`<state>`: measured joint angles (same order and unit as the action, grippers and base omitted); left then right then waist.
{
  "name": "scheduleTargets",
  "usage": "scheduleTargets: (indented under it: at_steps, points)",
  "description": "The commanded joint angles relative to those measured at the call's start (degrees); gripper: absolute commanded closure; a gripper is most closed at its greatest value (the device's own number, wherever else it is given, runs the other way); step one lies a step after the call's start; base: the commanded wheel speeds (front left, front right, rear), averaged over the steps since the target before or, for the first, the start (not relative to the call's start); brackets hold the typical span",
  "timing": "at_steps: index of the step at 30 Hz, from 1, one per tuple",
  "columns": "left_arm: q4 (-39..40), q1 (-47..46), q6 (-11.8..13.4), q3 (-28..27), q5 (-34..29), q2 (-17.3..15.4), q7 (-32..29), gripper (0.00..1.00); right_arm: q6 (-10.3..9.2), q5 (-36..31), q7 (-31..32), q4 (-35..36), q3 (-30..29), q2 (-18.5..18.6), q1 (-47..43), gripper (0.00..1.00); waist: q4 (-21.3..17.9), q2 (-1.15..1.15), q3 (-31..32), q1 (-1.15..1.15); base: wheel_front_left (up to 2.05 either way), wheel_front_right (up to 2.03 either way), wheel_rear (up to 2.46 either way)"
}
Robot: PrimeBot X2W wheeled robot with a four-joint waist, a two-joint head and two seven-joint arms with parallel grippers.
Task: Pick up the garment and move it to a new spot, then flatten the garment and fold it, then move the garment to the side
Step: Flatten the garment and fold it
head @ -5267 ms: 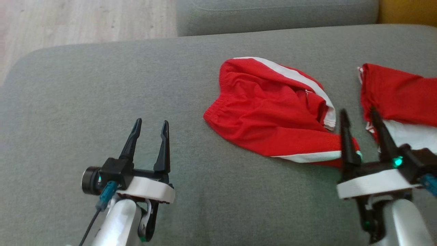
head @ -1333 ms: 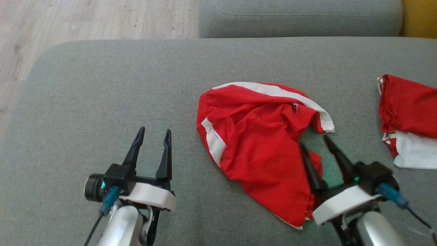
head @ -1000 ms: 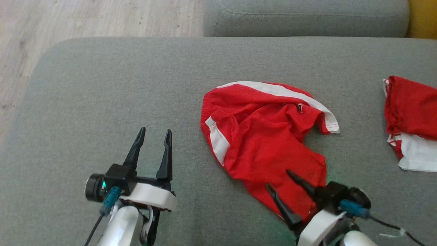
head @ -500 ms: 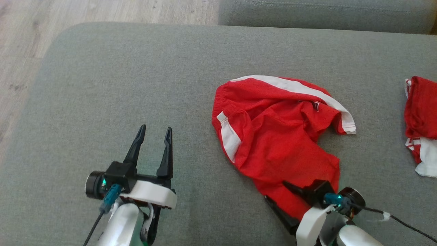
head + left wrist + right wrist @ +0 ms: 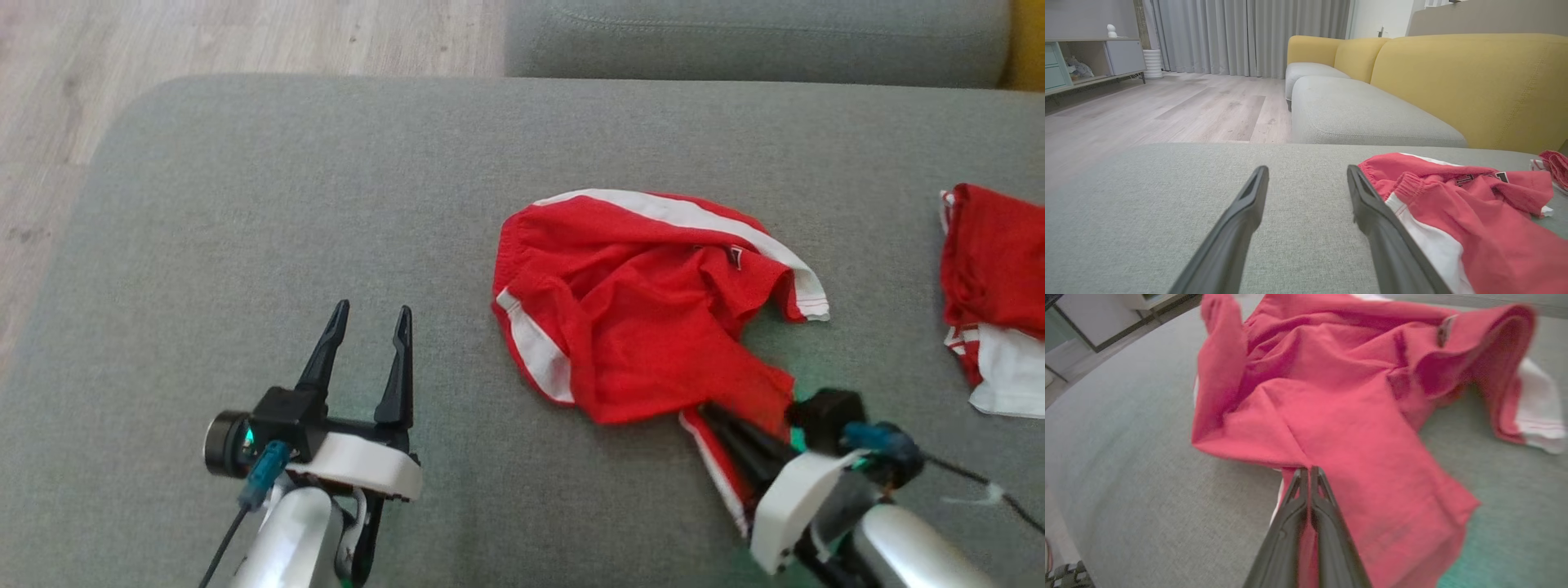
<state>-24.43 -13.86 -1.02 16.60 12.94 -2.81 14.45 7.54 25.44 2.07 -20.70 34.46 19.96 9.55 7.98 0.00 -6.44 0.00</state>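
The garment (image 5: 645, 310) is a pair of red shorts with white side stripes, lying crumpled on the grey sofa cushion (image 5: 326, 204). My right gripper (image 5: 709, 415) is shut on the garment's near hem, gathering that edge into a fold. In the right wrist view the closed fingertips (image 5: 1308, 473) pinch red cloth (image 5: 1331, 416) that drapes away from them. My left gripper (image 5: 365, 314) hovers open over bare cushion to the garment's left. The left wrist view shows its spread fingers (image 5: 1249, 204) with the garment (image 5: 1474, 212) just right of them.
A second red and white garment (image 5: 992, 294) lies at the cushion's right edge. Another grey cushion (image 5: 751, 41) sits behind, with yellow sofa backs (image 5: 1453, 81) beyond. Wooden floor (image 5: 163, 49) lies past the cushion's rounded left corner.
My right gripper went from open to shut, pinching the garment's near hem. The left gripper stayed still. The head camera shifted slightly.
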Motion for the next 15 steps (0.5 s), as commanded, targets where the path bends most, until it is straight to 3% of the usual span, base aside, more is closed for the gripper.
scheduleTargets:
  at_steps: [1,12,13,14,15]
  points:
    - [1.5,-1.8,0.0,-1.9,-0.8,-0.4,0.5,0.00,-0.05,1.0,-0.6,2.2,-0.7,1.4,0.4,1.00,-0.4,0.00,0.4,0.00,0.00,0.00,0.00]
    - [1.4,-2.1,-0.3,-1.5,-1.4,-0.6,0.5,0.00,-0.05,5.1,3.4,2.0,-4.8,4.9,2.7,1.00,-0.8,0.00,0.0,0.00,0.00,0.00,0.00]
    - [1.3,-2.2,-0.3,-1.4,-1.4,-0.6,0.5,0.00,-0.05,4.9,3.6,1.1,-4.8,5.2,3.2,0.78,-0.8,0.00,-0.1,0.00,0.00,0.00,0.00]
    - [1.3,-2.2,-0.4,-1.3,-1.4,-0.6,0.5,0.00,-0.05,4.3,3.7,0.1,-4.9,5.5,3.8,0.08,-0.7,0.00,-0.3,0.00,0.00,0.00,0.00]
    - [1.3,-2.3,-0.4,-1.3,-1.5,-0.6,0.5,0.00,-0.05,3.4,3.9,-1.1,-4.6,5.7,4.4,0.00,-0.7,0.00,-0.4,0.00,0.00,0.00,0.00]
